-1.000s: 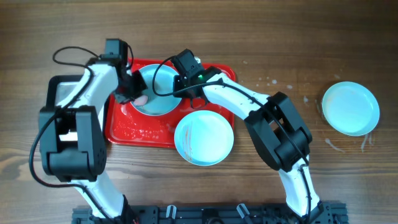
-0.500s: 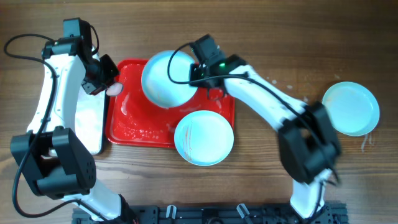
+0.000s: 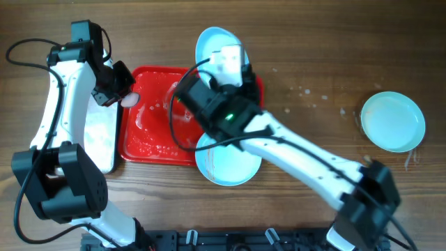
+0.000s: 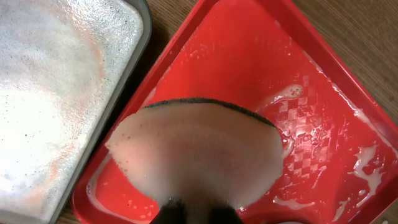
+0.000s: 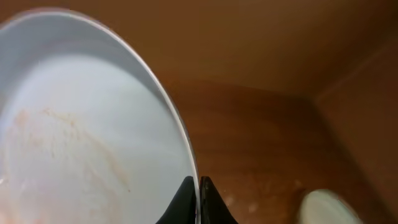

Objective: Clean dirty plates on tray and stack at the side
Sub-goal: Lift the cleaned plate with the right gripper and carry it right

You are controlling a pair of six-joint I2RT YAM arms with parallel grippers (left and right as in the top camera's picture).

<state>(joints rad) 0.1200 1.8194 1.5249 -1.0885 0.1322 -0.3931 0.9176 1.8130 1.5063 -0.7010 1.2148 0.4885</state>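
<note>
Overhead: the lifted plate, flat on the tray a second ago with both arms over it, now hangs tilted past the tray's far rim, its edge pinched in the right end effector. The left end effector has drawn back and sits at the tray's left edge, clamped on a sponge, where it was half a second ago. Scrubbing of this plate looks finished and the carry to the side has begun. A second plate lies under the right arm, overlapping the tray's near rim. The far plate rests on the table, well to the right of that end effector, and marks the likely stacking spot.

Left wrist: the sponge fills the view just ahead of the fingers, above wet, streaked tray, with a metal pan just beside it.

Right wrist: the fingertips bite the plate's rim, and a faint reddish smear remains on its face, so it may not be fully clean. Only bare table lies toward the far plate.
</note>
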